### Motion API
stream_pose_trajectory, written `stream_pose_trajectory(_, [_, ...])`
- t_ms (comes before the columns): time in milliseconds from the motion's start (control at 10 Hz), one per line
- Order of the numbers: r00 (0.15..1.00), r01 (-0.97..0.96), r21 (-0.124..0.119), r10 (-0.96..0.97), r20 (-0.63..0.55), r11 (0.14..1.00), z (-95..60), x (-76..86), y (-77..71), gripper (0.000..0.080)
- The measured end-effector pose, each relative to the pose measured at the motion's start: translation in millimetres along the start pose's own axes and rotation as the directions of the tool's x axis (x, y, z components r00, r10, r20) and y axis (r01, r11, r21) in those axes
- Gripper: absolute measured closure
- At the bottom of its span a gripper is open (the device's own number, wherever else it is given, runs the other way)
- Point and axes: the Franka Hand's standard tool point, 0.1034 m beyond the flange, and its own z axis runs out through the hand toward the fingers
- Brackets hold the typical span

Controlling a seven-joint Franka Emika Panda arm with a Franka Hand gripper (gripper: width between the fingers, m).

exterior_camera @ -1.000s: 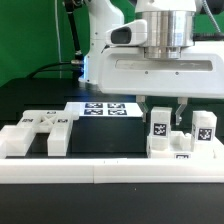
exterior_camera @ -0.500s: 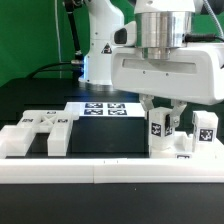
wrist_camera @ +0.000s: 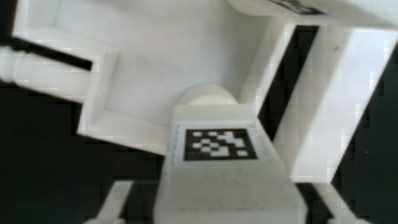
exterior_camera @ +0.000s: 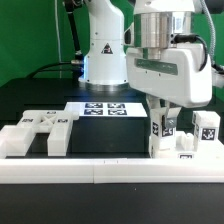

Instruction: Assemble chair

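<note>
A short white chair leg (exterior_camera: pixel 159 129) with a marker tag stands upright on a low white chair part (exterior_camera: pixel 176 151) at the exterior view's right. My gripper (exterior_camera: pixel 164 119) comes down from above and is shut on this leg. In the wrist view the same leg (wrist_camera: pixel 222 146) fills the space between my fingers (wrist_camera: pixel 125 203), with a broad white chair part (wrist_camera: pixel 157 72) beneath it. A second tagged white post (exterior_camera: pixel 205 128) stands just to the right of the held one.
Two white chair pieces (exterior_camera: pixel 36 134) lie at the exterior view's left on the black table. The marker board (exterior_camera: pixel 104 108) lies flat behind them. A long white rail (exterior_camera: pixel 90 173) runs along the table's front edge. The arm's base (exterior_camera: pixel 105 55) stands at the back.
The hand has turned about its vertical axis while staying over the leg; its wide body now points more edge-on. The jaws stay closed on the leg.
</note>
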Motion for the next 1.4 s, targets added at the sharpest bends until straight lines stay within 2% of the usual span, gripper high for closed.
stream_pose_trajectory(300, [0.991,-0.132,0.001,0.132,0.005,0.991,0.1,-0.4,0.1,0.0509])
stream_pose_trajectory(500, [0.994,-0.109,0.001,0.109,0.005,0.994,0.2,-0.5,0.1,0.0509])
stream_pose_trajectory(600, [0.998,-0.067,0.001,0.067,0.005,0.998,0.2,-0.6,0.3,0.0347])
stream_pose_trajectory(700, [1.000,-0.023,-0.002,0.023,0.006,1.000,0.2,-0.8,0.6,0.0223])
stream_pose_trajectory(800, [0.996,0.090,-0.001,-0.090,0.005,0.996,0.2,-1.8,0.4,0.0223])
stream_pose_trajectory(900, [0.981,0.195,-0.008,-0.195,0.006,0.981,0.1,-5.5,0.3,0.0165])
stream_pose_trajectory(1200, [0.874,0.486,-0.007,-0.486,0.008,0.874,-2.4,-7.4,-1.8,0.0150])
stream_pose_trajectory(1400, [0.794,0.608,-0.004,-0.608,0.008,0.794,-3.7,-6.8,-2.5,0.0150])
